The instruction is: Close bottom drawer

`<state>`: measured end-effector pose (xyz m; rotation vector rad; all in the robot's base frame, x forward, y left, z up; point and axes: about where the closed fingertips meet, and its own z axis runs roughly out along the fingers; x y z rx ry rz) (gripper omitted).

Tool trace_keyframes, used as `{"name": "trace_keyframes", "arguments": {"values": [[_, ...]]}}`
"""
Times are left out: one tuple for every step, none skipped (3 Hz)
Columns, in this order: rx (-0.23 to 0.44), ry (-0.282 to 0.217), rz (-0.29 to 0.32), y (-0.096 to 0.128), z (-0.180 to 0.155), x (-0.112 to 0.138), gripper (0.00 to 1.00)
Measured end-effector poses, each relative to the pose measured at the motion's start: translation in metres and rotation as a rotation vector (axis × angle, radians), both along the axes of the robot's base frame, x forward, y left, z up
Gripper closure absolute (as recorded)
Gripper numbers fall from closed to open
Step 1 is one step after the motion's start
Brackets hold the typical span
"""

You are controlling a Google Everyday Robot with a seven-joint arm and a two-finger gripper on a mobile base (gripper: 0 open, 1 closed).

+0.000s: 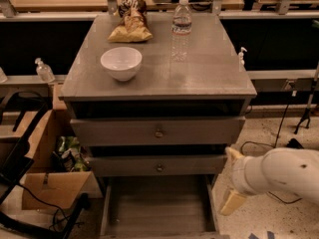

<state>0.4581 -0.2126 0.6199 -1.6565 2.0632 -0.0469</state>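
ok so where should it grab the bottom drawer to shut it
The front panel, met from the front. The bottom drawer stands pulled out, plank floor bare, and its front lies along the view's lower edge, knob not visible. A flat push toward the cabinet likely suits better than a pinch. The gripper hangs open beside the drawer's right wall.
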Motion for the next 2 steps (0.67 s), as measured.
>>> {"name": "trace_keyframes", "arguments": {"values": [[0.059, -0.019, -0.008, 0.005, -0.081, 0.016, 0.00], [0.156, -0.070, -0.051, 0.003, -0.135, 0.035, 0.00]]}}
